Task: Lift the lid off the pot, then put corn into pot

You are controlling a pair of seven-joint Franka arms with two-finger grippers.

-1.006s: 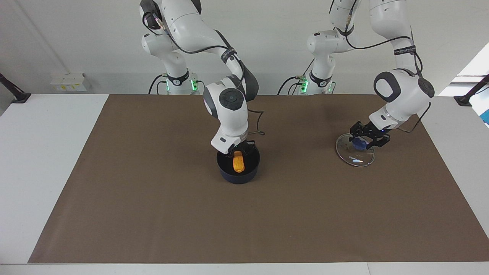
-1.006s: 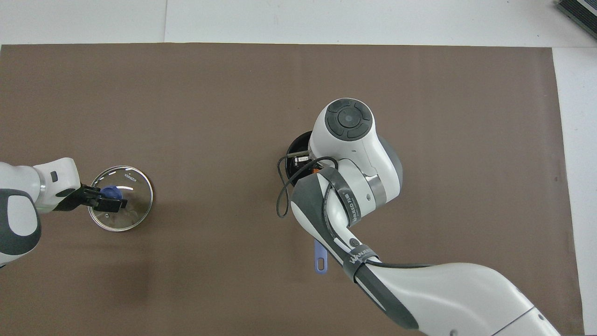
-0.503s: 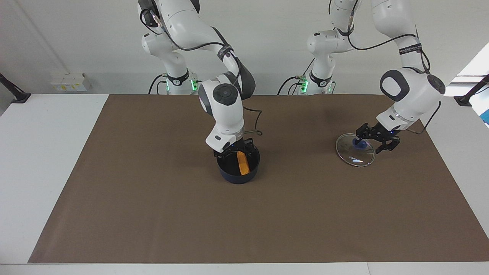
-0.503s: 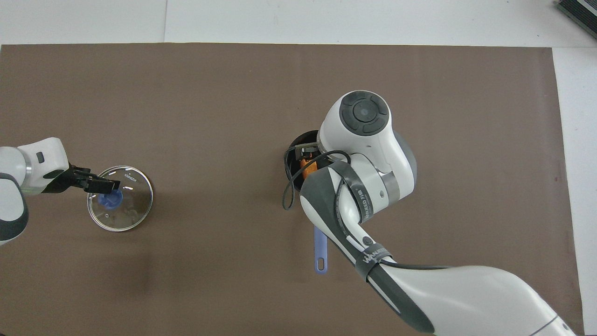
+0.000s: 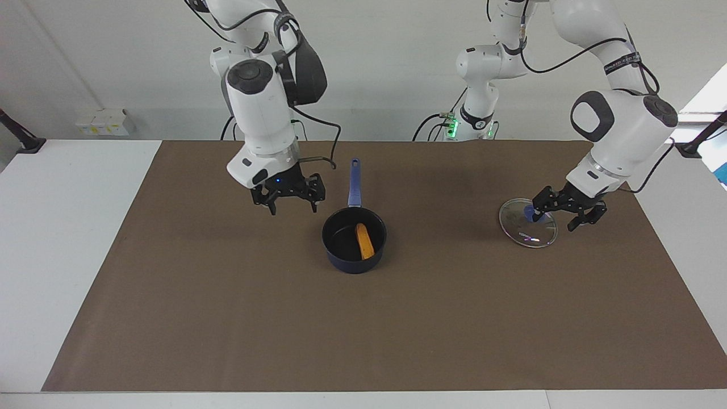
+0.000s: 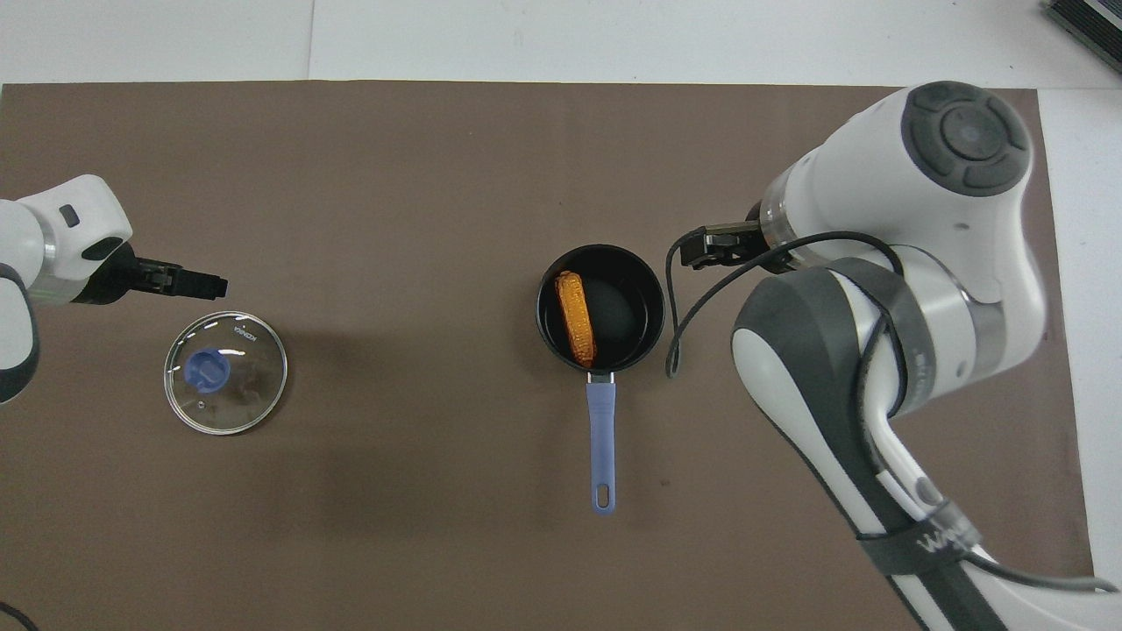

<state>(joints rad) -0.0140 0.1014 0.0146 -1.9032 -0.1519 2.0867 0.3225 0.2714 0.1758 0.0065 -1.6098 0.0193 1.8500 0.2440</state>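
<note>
The dark blue pot stands mid-mat with its long handle pointing toward the robots; it also shows in the overhead view. The orange corn lies inside it, seen from above too. The glass lid with its blue knob lies flat on the mat toward the left arm's end. My left gripper is open and empty, raised near the lid's edge. My right gripper is open and empty, raised over the mat beside the pot.
A brown mat covers most of the white table. The right arm's elbow and cable hang over the mat at the right arm's end in the overhead view.
The right gripper let go of the corn in the pot, rose and swung away toward its own end. The left gripper let go of the lid's knob and drew back off it.
</note>
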